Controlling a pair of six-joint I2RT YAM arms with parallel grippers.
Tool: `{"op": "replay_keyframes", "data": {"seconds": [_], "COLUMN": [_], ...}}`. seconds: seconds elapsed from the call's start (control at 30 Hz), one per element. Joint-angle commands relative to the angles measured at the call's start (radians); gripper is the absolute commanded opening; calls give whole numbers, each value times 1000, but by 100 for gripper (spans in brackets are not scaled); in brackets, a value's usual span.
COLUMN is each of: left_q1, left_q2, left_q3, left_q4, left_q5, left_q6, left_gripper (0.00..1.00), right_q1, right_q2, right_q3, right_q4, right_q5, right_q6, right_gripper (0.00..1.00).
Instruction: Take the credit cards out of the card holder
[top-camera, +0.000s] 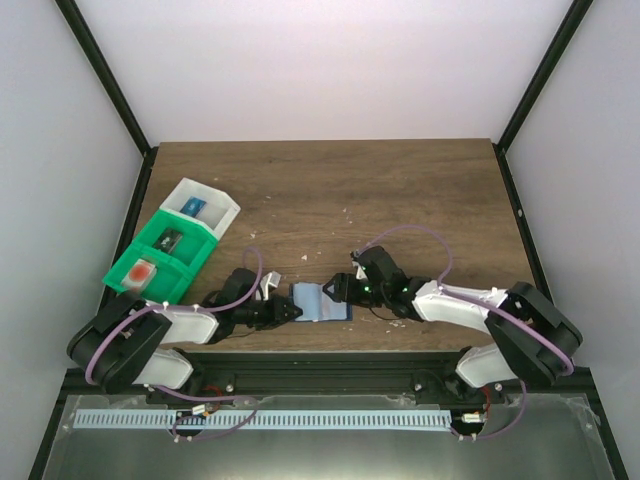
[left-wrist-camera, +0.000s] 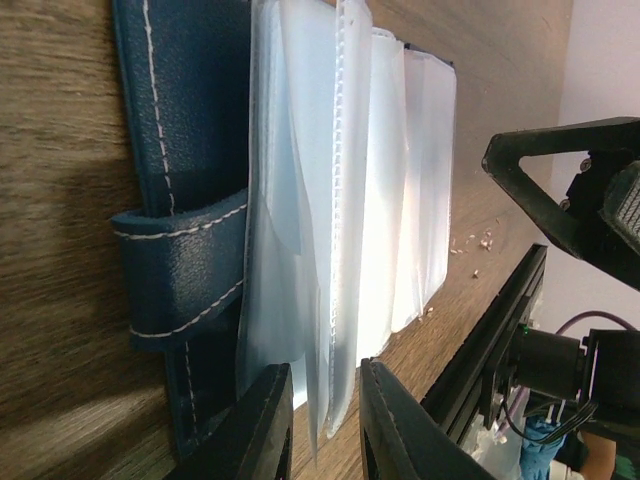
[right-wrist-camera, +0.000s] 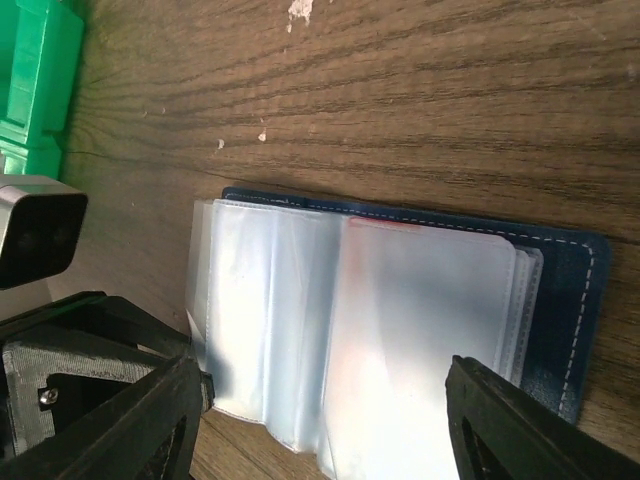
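Your left gripper (left-wrist-camera: 325, 385), right at the lens, has its jaws a sliver apart around the edge of the clear sleeves (left-wrist-camera: 330, 200), so watch for a dragged or torn sleeve.

On the table (right-wrist-camera: 400, 90) the open card holder (right-wrist-camera: 568, 300) lies loose between your two arms. If you pull now, the whole card holder may slide instead of giving up a card. You cannot tell whether the left jaws truly pinch the sleeves or only flank them, and a pinch on several sleeves at once would lift the whole stack. Your right gripper (right-wrist-camera: 325, 400) hangs wide open over the card holder, holding nothing, so nothing pins the blue cover down. One card (right-wrist-camera: 420, 320), pinkish with a red edge, sits inside a frosted sleeve. It is thin and flush, so it could slip from your fingertips or bend.
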Motion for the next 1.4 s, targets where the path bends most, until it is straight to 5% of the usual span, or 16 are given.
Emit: {"op": "replay_keyframes", "data": {"seconds": [0.0, 0.87, 1.37], "left_q1": [-7, -7, -9], "left_q2": [-17, -8, 5], "left_q3": [-27, -27, -30], "left_q4": [51, 41, 63], "left_q5": [-6, -19, -16], "left_q6": [-21, -14, -23], "left_gripper": [22, 22, 22], "right_q1": [-2, 5, 23], "right_q2": [-22, 72, 106], "right_q3": [-15, 0, -3], "right_q4": [-7, 26, 208], "right_q5": [30, 3, -156], "right_q6": [-13, -23, 37], "right_gripper": [68, 67, 67]}}
